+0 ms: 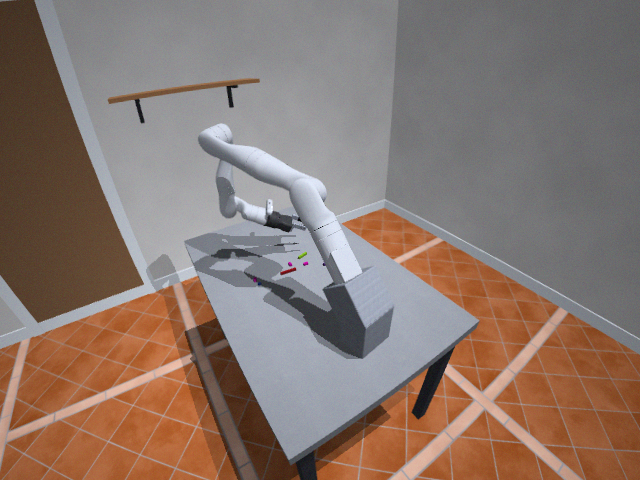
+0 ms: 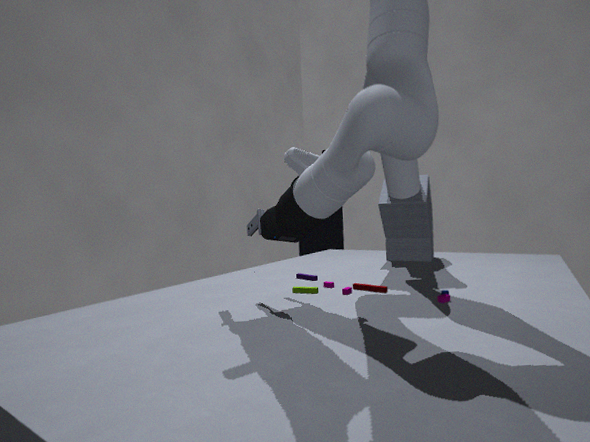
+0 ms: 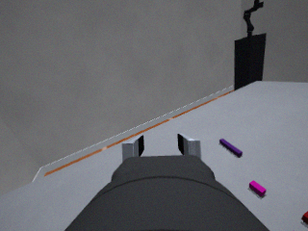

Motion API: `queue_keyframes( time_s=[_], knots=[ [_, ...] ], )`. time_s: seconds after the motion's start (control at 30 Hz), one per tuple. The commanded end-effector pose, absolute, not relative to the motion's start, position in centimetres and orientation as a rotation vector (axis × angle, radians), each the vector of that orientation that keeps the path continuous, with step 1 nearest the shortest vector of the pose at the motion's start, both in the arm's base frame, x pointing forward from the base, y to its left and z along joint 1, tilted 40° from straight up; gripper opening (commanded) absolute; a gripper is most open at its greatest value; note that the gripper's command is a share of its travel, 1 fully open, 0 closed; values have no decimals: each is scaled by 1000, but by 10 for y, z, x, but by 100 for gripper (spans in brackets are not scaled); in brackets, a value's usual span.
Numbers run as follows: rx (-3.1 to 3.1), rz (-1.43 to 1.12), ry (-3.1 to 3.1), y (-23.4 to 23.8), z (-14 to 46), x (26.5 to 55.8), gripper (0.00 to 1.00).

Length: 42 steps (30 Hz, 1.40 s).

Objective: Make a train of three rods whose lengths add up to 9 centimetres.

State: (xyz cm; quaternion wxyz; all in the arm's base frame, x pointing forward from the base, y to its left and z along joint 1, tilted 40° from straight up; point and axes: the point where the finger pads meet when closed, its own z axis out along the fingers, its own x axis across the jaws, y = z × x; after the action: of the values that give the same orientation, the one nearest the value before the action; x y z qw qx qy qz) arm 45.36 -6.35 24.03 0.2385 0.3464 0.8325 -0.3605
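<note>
- Grey table (image 2: 114, 384) carries the small rods in one loose group near the arm's base, none touching end to end, so no train is begun.
- Lime rod (image 2: 304, 290) and purple rod (image 2: 306, 276) lie side by side; two magenta rods (image 2: 328, 284) (image 2: 346, 290) lie between them and the red rod (image 2: 369, 288).
- A third magenta rod (image 2: 443, 298) sits apart, a blue rod (image 2: 445, 292) touching it.
- The gripper (image 3: 161, 146) hovers above the table with fingers spread wide and nothing inside, probably ready to choose; lime plus two magenta would fit.
</note>
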Motion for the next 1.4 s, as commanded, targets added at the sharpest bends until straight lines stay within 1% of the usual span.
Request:
queue_keyframes(
  time_s=[0.0,0.2,0.23,0.43,0.47,0.77,0.8,1.0,1.03,1.33,1.37],
  knots=[
    [966,-985,2278,-68,241,453,100],
    [966,-985,2278,-68,241,453,100],
    [1023,-958,2298,-69,234,447,100],
    [1023,-958,2298,-69,234,447,100],
    [1081,-929,2317,-70,227,442,100],
    [1081,-929,2317,-70,227,442,100],
    [1139,-898,2333,-70,220,436,100],
    [1139,-898,2333,-70,220,436,100],
    [1198,-865,2348,-69,214,431,100],
    [1198,-865,2348,-69,214,431,100],
    [1258,-830,2361,-67,208,427,100]
  ],
)
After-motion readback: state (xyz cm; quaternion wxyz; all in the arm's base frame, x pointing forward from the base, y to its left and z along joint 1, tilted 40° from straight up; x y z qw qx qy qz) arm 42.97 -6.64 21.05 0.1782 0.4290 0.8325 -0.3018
